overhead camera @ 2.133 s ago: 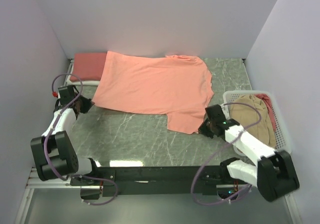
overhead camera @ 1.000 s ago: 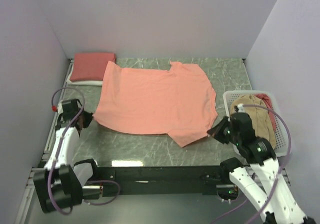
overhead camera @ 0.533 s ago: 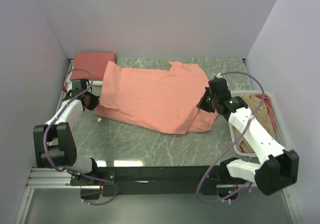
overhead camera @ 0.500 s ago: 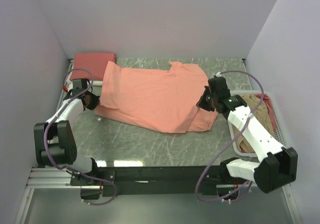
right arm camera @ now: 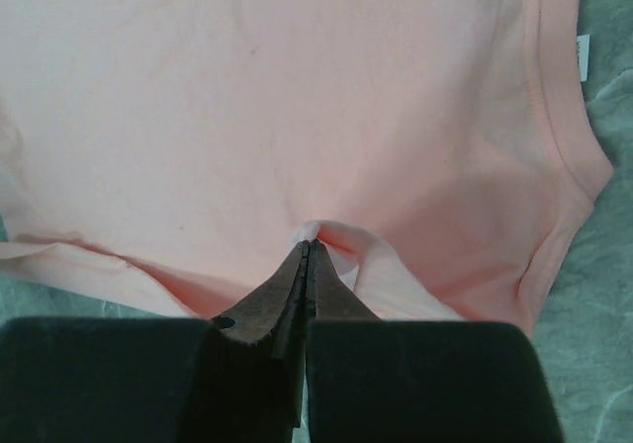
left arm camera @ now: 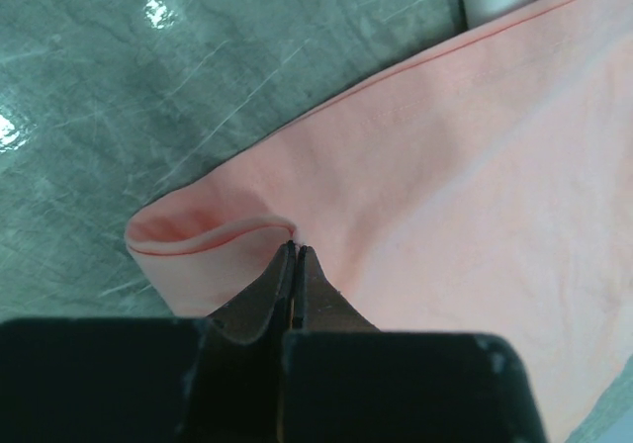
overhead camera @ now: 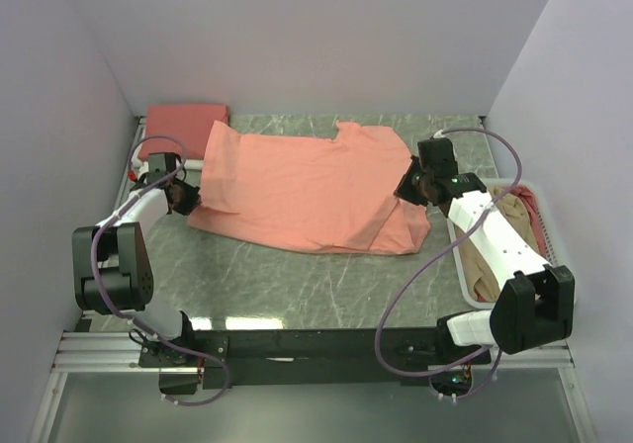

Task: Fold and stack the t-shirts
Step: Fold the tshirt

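Salmon-pink t-shirt (overhead camera: pixel 297 176) is noted spread across the centre of the grey-green marbled table (overhead camera: pixel 297 285). It is soft matte cotton, with the ribbed neckline toward the right edge of the frame. Along its lower edge the cloth is doubled over, and a rounded roll of stitched hem is seen at the left corner. Left gripper (left arm camera: pixel 296 248) is found pinched fully together on that hem corner. Right gripper (right arm camera: pixel 309 247) is likewise pressed flat together on a small tent of cloth at the shirt's right side. A folded, darker pink t-shirt (overhead camera: pixel 185 121) is recorded in the upper-left corner, just beside the spread one. A tan t-shirt (overhead camera: pixel 510 211) is heaped in the white lattice basket (overhead camera: pixel 471 295) at right. A bare band of table is left below the shirt.
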### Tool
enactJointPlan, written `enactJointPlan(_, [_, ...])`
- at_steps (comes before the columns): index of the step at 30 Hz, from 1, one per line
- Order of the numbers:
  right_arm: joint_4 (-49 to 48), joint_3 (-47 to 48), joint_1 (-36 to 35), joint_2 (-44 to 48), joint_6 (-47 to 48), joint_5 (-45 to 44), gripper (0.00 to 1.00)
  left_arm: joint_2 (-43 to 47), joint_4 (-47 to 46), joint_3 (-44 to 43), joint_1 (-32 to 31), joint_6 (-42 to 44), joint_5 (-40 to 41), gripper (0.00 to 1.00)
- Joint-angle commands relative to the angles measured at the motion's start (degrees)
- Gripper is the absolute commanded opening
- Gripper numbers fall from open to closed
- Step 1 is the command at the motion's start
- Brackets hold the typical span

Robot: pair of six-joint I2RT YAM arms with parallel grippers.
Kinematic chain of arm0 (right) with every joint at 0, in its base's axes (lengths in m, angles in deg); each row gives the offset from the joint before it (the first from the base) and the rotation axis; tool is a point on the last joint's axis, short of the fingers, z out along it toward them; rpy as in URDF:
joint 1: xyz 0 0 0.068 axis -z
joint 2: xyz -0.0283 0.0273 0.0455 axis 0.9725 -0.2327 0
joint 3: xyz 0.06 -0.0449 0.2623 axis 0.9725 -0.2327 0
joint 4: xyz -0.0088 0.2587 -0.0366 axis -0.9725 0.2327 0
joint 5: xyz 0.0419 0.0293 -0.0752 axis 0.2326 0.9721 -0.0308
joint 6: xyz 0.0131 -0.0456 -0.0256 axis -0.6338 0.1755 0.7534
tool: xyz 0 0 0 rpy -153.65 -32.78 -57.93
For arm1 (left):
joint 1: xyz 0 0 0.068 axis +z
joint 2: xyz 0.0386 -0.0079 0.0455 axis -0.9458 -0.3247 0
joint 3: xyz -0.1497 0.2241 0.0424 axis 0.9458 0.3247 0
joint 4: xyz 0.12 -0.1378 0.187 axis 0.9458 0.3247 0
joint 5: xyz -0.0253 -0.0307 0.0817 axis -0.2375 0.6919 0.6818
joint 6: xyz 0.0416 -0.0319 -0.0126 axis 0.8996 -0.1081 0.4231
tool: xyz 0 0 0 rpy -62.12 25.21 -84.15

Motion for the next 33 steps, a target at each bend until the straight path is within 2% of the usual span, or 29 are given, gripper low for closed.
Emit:
enactJointPlan(1, [-3.34,3.35,1.56,-0.48,0.74,1.35,0.0,0.06,-2.07,-2.65,-0.07,-1.52,0.03,0.01])
enactJointPlan(18, [-3.43,6.43,4.82,-3.38,2.24,1.97,0.0,0.15,-4.18,-3.09,1.69,-2.93,-2.26,0.01])
enactJointPlan(33, [-3.95,7.13,7.89,-4.0,2.5,3.64,0.0,2.0,-9.27,0.07,4.77,-3.63,-5.6,0.01])
